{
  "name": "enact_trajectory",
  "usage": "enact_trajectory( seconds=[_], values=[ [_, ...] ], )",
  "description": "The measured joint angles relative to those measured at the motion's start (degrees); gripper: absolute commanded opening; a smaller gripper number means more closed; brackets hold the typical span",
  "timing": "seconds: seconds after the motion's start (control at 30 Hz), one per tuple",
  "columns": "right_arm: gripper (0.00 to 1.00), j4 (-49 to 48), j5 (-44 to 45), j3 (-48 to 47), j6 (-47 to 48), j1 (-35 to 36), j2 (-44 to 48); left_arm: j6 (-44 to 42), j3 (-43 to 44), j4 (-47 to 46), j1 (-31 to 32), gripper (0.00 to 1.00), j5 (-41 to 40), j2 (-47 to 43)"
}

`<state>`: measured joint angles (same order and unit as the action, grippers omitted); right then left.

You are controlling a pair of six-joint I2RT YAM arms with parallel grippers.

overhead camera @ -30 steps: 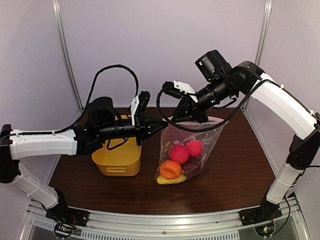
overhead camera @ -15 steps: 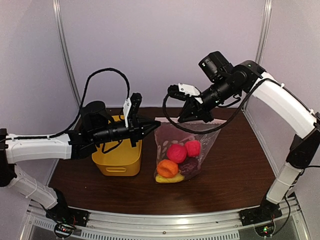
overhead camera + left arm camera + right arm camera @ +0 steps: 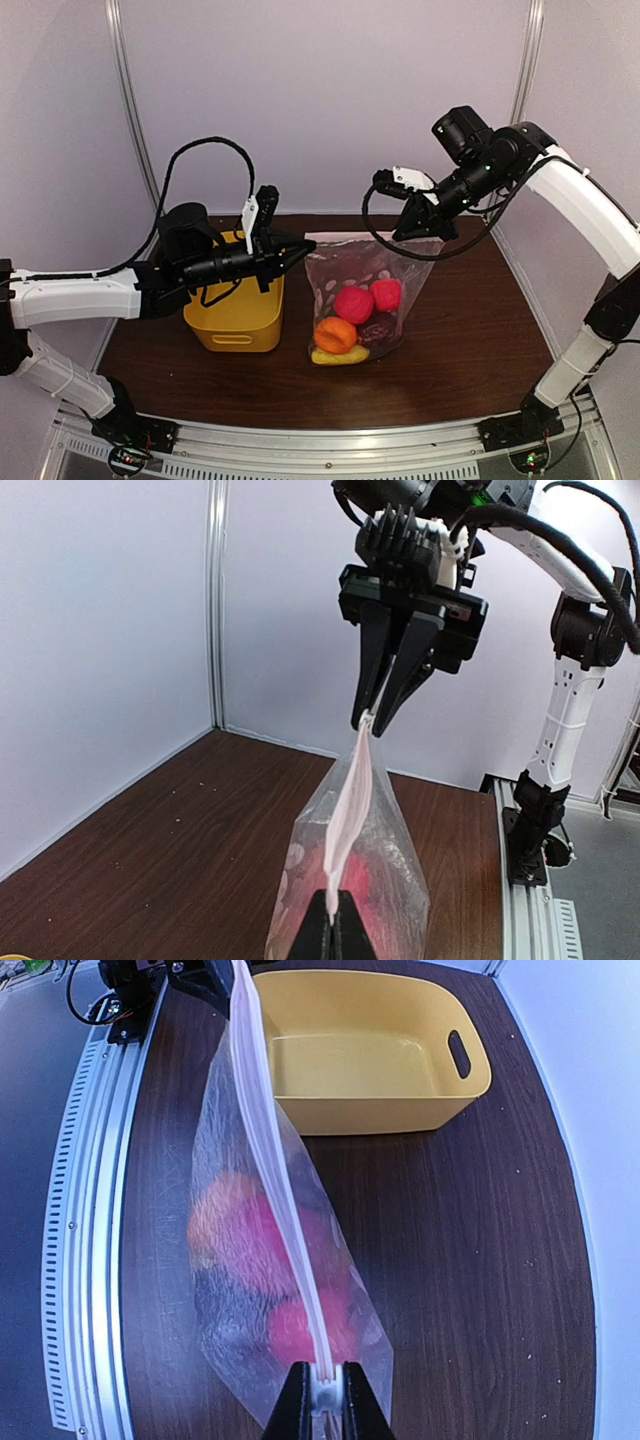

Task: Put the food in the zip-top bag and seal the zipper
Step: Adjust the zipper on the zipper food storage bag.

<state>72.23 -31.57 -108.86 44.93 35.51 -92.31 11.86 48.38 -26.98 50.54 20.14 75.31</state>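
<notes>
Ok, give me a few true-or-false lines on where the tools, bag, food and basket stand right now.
1. The left tool is shut on one end of the zip-top bag's zipper. True.
2. The right tool hangs open, clear of the bag. False: it is shut on the zipper's other end.
3. The toy food lies inside the bag. True.
4. The yellow basket holds a toy fruit. False: the right wrist view shows it empty.
</notes>
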Motion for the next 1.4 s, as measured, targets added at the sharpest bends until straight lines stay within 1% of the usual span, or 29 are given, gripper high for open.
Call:
enact_trajectory(
  seconds=[0.33,0.63,1.33,1.4],
  values=[
    [0.05,1.4,0.7,5.9,1.9,-5.4,5.9,0.0,-0.3,0.0,-0.4,0.00,0.0,0.0],
    [0.05,1.7,1.9,8.5,3.2,-8.7,7.9,0.1,-0.8,0.0,-0.9,0.00,0.0,-0.1],
    [0.06,2.2,3.2,11.1,4.5,-11.4,9.5,0.7,-1.7,-0.5,-1.0,0.00,-0.5,-0.3],
    [0.09,2.2,3.2,11.4,4.7,-11.6,9.5,0.7,-1.8,-0.5,-1.0,0.00,-0.5,-0.3]
  ],
)
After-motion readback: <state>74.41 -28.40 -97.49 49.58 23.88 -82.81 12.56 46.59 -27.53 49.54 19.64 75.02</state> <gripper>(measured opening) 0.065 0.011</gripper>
